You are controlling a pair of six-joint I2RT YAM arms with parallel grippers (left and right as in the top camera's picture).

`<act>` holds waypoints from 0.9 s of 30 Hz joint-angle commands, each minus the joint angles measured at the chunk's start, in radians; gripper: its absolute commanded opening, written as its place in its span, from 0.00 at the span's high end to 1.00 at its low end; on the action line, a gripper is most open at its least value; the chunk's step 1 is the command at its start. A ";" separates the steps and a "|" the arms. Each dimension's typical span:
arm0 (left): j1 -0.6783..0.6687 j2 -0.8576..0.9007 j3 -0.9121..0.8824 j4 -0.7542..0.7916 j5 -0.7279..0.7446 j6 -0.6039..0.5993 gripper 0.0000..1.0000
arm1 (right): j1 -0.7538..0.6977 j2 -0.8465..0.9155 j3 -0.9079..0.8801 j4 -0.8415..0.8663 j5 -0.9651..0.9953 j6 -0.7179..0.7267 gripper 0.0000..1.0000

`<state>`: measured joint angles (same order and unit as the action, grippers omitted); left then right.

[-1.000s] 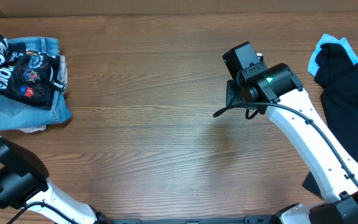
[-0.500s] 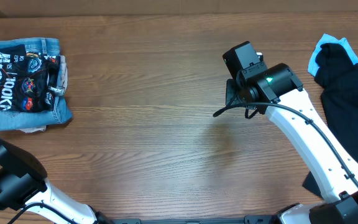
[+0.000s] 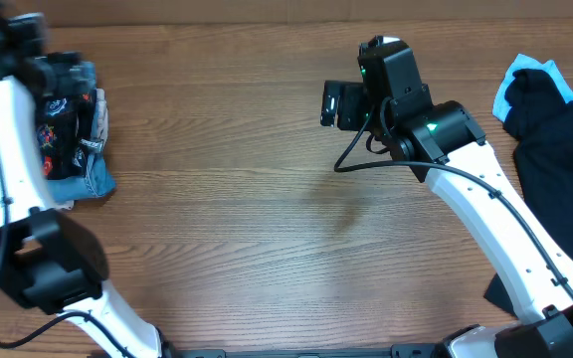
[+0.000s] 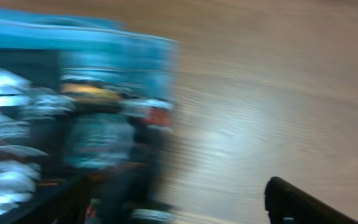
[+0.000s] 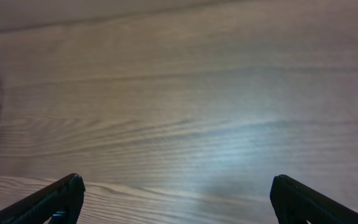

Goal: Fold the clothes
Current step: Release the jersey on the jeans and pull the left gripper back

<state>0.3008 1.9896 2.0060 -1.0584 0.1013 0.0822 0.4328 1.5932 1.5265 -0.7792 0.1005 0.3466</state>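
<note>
Jersey (image 3: pixel 60 134) looks folded on the jeans (image 3: pixel 90 179), so the left gripper (image 4: pixel 176 186) and right gripper (image 5: pixel 176 180) hang spread wide, holding nothing.

My left arm (image 3: pixel 6 149) and right arm (image 3: pixel 485 219) are white shells with chunky black joints; right one's got a green light (image 3: pixel 432 126) and looping black cable (image 3: pixel 346 159).

Left gripper (image 4: pixel 179 208) — jaws wide apart; right gripper (image 5: pixel 179 202) likewise, arm outstretched.
</note>
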 commanded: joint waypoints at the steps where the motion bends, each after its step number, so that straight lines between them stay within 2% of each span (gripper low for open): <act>1: -0.098 -0.063 0.028 -0.063 0.022 0.019 0.01 | -0.069 -0.020 0.022 0.026 -0.073 -0.037 0.00; 6: -0.200 -0.077 0.028 -0.230 0.023 -0.011 0.00 | -0.210 -0.020 0.022 0.014 -0.157 -0.139 0.00; 8: -0.218 -0.090 0.028 -0.297 0.029 -0.042 0.00 | -0.254 -0.021 0.022 0.000 -0.156 -0.138 0.00; 12: -0.227 -0.127 0.028 -0.450 0.031 -0.093 0.00 | -0.301 -0.028 0.023 -0.125 -0.166 -0.138 0.00; 17: -0.227 -0.201 0.026 -0.577 0.030 -0.098 0.00 | -0.311 -0.035 0.023 -0.268 -0.134 -0.111 0.00; 22: -0.227 -0.342 0.011 -0.607 0.019 -0.106 0.00 | -0.310 -0.115 0.016 -0.338 -0.113 -0.108 0.00; 27: -0.229 -0.551 -0.122 -0.515 0.014 -0.112 0.00 | -0.310 -0.294 -0.090 -0.287 -0.076 -0.111 0.00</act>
<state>0.0734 1.5547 1.9522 -1.6005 0.1234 -0.0093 0.1249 1.4174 1.4834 -1.0821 -0.0071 0.2356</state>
